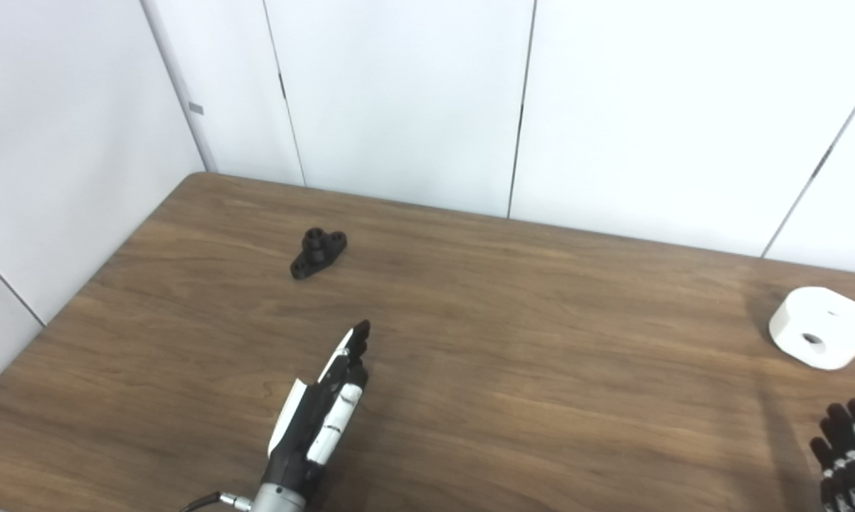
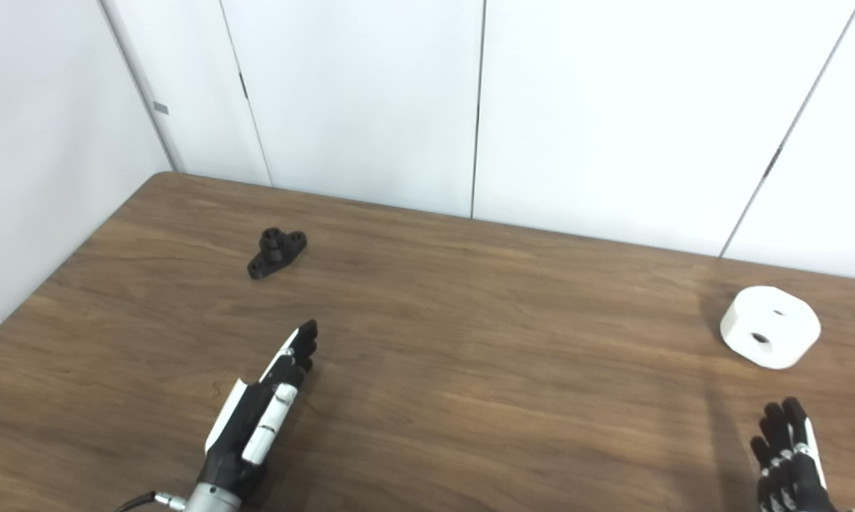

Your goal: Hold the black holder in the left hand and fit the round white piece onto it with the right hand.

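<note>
The black holder (image 1: 318, 252) lies on the wooden table (image 1: 513, 299) at the far left, a flat base with a short round post on top. The round white piece (image 1: 820, 327), a thick disc with a hole, lies at the right side of the table. My left hand (image 1: 324, 405) is open and empty, fingers stretched forward, on the near side of the holder and well short of it. My right hand (image 2: 790, 455) is open and empty at the bottom right corner, on the near side of the white piece and apart from it.
White wall panels (image 1: 413, 99) stand right behind the table's far edge and along its left edge. The table's left edge runs diagonally near the holder.
</note>
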Motion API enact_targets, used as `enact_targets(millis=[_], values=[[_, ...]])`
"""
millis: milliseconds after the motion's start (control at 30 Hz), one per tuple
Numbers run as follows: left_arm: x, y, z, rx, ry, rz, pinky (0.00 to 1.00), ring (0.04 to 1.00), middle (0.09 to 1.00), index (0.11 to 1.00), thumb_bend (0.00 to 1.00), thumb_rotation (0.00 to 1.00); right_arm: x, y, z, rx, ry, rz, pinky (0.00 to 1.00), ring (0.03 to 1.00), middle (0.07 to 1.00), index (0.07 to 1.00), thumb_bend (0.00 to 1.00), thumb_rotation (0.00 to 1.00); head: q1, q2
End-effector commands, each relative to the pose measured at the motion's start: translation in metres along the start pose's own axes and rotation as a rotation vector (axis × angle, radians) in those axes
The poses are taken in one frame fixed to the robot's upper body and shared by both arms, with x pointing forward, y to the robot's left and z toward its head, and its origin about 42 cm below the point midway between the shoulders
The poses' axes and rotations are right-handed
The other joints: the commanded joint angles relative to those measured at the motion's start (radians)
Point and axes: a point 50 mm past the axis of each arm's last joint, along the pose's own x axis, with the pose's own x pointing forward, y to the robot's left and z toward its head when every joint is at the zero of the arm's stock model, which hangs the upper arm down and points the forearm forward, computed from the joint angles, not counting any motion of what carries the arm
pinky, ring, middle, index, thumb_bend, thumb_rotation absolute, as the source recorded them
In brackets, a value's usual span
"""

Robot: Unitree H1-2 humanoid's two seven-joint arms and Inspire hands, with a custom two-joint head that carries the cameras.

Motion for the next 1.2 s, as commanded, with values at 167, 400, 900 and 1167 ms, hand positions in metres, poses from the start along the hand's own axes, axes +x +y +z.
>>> enact_targets(millis=[167, 400, 900, 1167], values=[[0.018, 0.014, 0.042, 0.214, -0.054, 0.120, 0.91, 0.967, 0.979, 0.956, 0.56, 0.40, -0.008, -0.006, -0.023, 0.011, 0.054, -0.029, 1.00, 1.000, 0.975, 1.000, 0.51, 1.00, -0.006, -0.013], [0.056, 0.044, 0.087, 0.309, -0.081, 0.160, 0.90, 0.963, 0.993, 0.966, 0.65, 0.29, -0.007, -0.005, -0.026, -0.001, 0.057, -0.022, 1.00, 1.000, 0.980, 1.000, 0.49, 1.00, -0.018, -0.018], [0.124, 0.098, 0.111, 0.687, -0.070, 0.305, 0.96, 0.998, 0.965, 0.904, 0.77, 0.34, -0.008, 0.001, -0.024, 0.005, 0.049, -0.027, 1.00, 0.989, 0.962, 0.976, 0.45, 1.00, -0.040, -0.010], [0.154, 0.124, 0.100, 0.822, -0.014, 0.380, 0.94, 0.979, 0.945, 0.883, 0.82, 0.36, -0.007, -0.001, -0.025, 0.005, 0.081, 0.003, 1.00, 1.000, 1.000, 1.000, 0.56, 1.00, -0.034, 0.012]])
